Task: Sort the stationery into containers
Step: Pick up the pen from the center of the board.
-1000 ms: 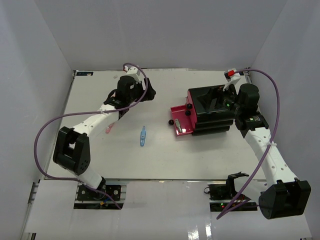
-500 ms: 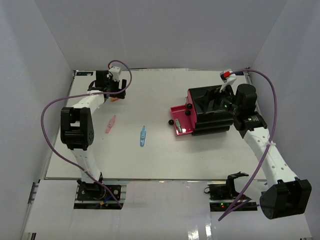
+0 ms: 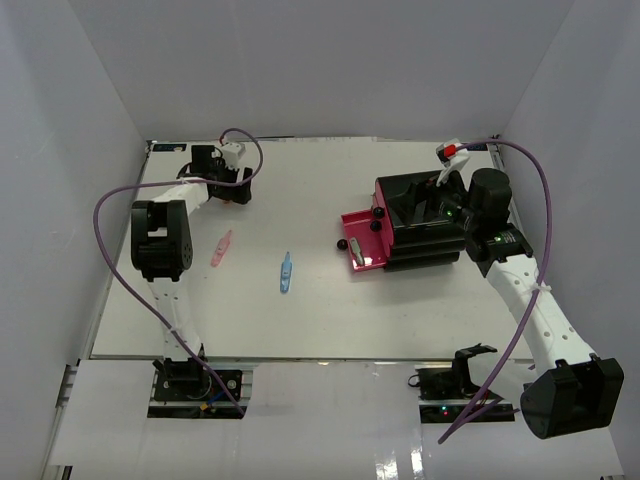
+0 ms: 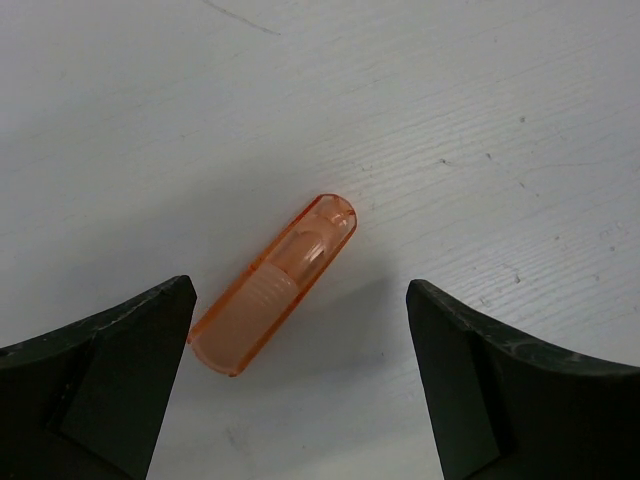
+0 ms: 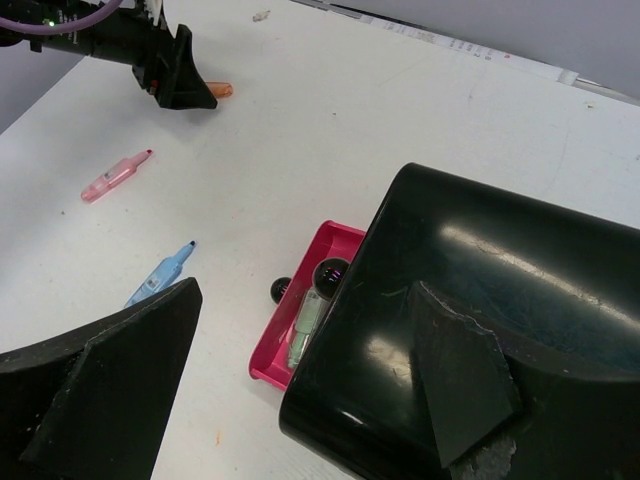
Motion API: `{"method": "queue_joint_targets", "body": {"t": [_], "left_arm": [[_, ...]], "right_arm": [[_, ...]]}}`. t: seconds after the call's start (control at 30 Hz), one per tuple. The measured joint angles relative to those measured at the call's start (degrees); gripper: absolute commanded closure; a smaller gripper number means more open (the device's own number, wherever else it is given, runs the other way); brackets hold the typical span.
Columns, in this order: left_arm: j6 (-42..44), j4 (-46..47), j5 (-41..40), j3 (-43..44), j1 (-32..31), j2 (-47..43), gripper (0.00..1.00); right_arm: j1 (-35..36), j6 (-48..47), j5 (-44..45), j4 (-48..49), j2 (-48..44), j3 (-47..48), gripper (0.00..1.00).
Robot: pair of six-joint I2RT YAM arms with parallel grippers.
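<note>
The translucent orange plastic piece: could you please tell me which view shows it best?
The left wrist view: the translucent orange plastic piece lies whole between the open left fingers. The right wrist view shows only its distant tip; from above, it cannot be made out.

can hardly see the orange cap (image 4: 272, 298) from above: mostly behind the left gripper (image 3: 238, 190). see only the front of the drawer (image 5: 338, 240), the rest under the cabinet (image 5: 480, 300), cut off at right and bottom. cannot tell the tiny thing (image 5: 262, 16) at the far edge.
</note>
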Motion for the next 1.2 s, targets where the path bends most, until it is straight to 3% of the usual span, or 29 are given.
{"method": "queue_joint_targets", "body": {"t": [0.2, 0.5, 0.67, 0.87, 1.03, 1.2], "left_arm": [[-0.1, 0.4, 1.1, 0.5, 0.4, 1.7, 0.07], [-0.6, 3.0, 2.2, -0.9, 0.7, 1.8, 0.42], [-3.4, 5.7, 3.8, -8.1, 0.9, -2.5, 0.56], [-11.0, 5.1, 7.4, -16.1, 0.5, -8.3, 0.64], [-20.2, 4.2, 11.6, -20.4, -1.6, -12.0, 0.79], [-31.1, 5.7, 12.8, -23.6, -6.6, -17.7, 0.80]], "right_arm": [[0.3, -0.5, 0.0, 0.0, 0.0, 0.0, 0.10], [0.4, -0.7, 0.1, 0.0, 0.1, -0.3, 0.10], [0.4, -0.7, 0.2, 0.0, 0.1, -0.4, 0.10], [0.4, -0.7, 0.2, 0.3, 0.0, -0.7, 0.10], [0.7, -0.6, 0.2, 0.3, -0.7, -1.3, 0.10], [0.9, -0.5, 0.2, 0.3, -2.2, -1.3, 0.10]]}}
